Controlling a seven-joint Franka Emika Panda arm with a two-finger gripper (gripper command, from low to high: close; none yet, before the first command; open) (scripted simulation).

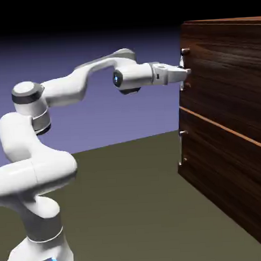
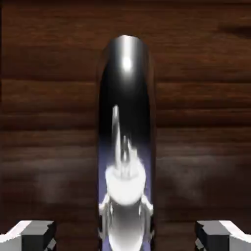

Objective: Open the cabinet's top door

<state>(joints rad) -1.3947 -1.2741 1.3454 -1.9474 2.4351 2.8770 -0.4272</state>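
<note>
Where the tool [image 1: 184, 73] grips, the handle [image 2: 126, 122] gleams silver.

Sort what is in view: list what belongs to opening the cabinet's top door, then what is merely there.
Belongs to the job:
- cabinet
- top door
- top door's silver handle, between the gripper's jaws
- gripper, at that handle

Merely there:
- lower door
- lower door's handle, untouched
- floor
</note>
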